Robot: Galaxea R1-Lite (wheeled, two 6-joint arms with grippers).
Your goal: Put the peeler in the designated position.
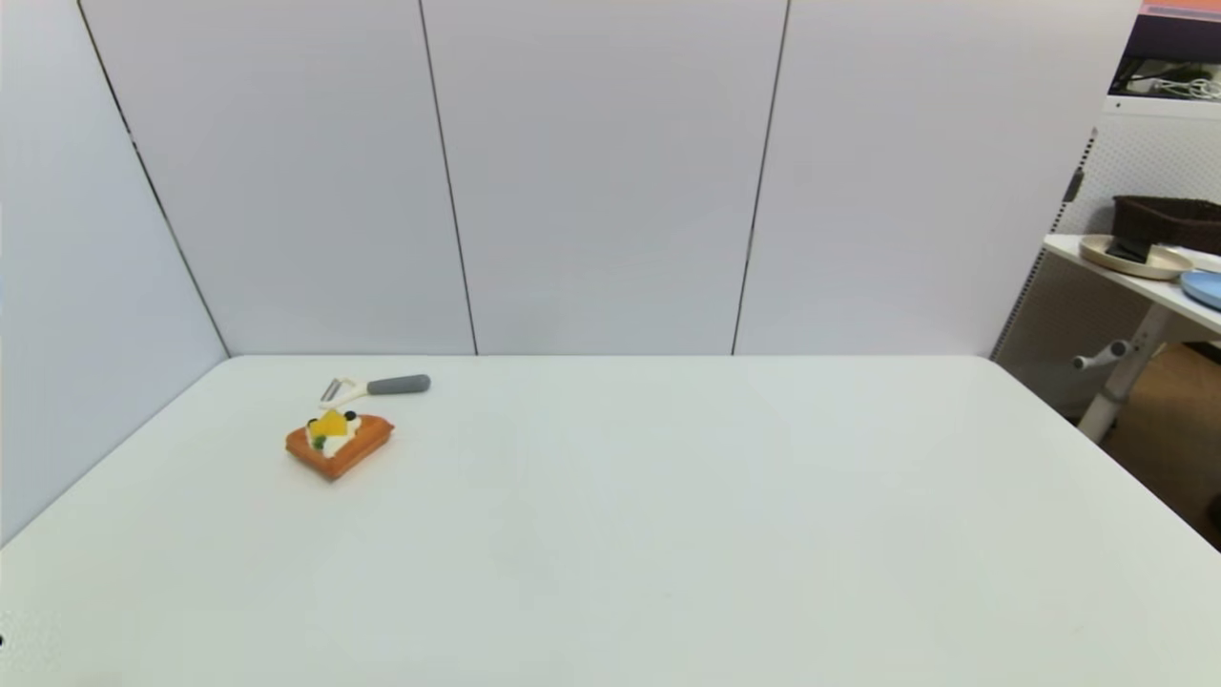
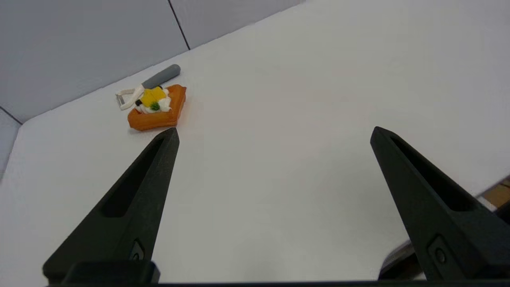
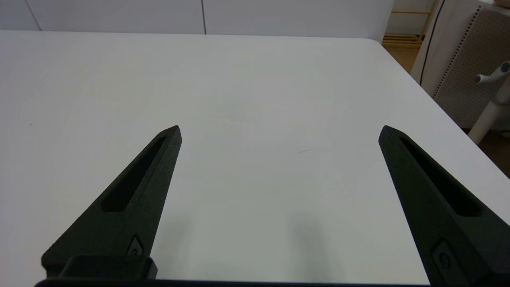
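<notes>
We're looking at the peeler (image 1: pixel 374 387) lying flat on the white table (image 1: pixel 668 534), far back on our left side near the wall, just behind the orange toy toast (image 1: pixel 339 442) and close against it, though we can't say whether the two touch. Its long axis runs roughly across the table, parallel to the back wall: grey handle pointing toward the middle, forked cream head out toward the left edge. Our left gripper (image 2: pixel 273 133) hangs above the near table with its fingers spread wide and nothing between them, and the peeler sits well ahead of it, beyond the toast. Our right gripper (image 3: pixel 279 131) is spread wide and empty too, over bare table on the right, with no peeler in its sight. So the left arm is clearly the nearer one, and we'd judge the handle end the cleanest place to pinch, clear of the toast.
</notes>
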